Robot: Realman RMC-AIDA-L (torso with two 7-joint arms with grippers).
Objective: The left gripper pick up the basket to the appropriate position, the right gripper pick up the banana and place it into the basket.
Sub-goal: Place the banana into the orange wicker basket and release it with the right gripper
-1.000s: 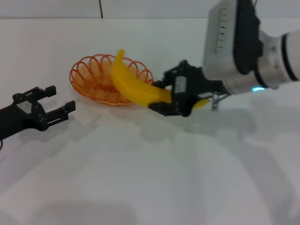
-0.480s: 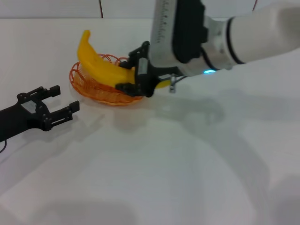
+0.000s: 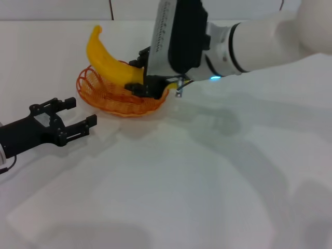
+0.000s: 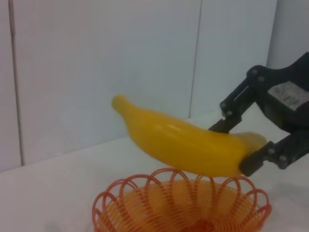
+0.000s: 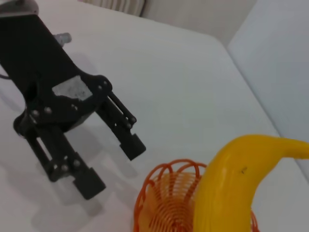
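Observation:
The orange wire basket [image 3: 98,91] sits on the white table at the far left. My right gripper [image 3: 142,75] is shut on the yellow banana [image 3: 106,62] and holds it tilted just above the basket, tip up to the far left. The left wrist view shows the banana [image 4: 183,147] held by the right gripper [image 4: 251,145] above the basket [image 4: 181,205]. My left gripper [image 3: 72,116] is open and empty on the near side of the basket, apart from it. The right wrist view shows the banana [image 5: 227,193], the basket [image 5: 166,200] and the open left gripper [image 5: 113,164].
The white table [image 3: 171,181] stretches out in front and to the right. A white wall [image 3: 62,9] runs along the back edge. The right arm's grey perforated housing [image 3: 174,36] hangs over the table just right of the basket.
My right gripper has carried the banana leftward from beside the basket to above it. My left gripper has shifted slightly right toward the basket and stayed open.

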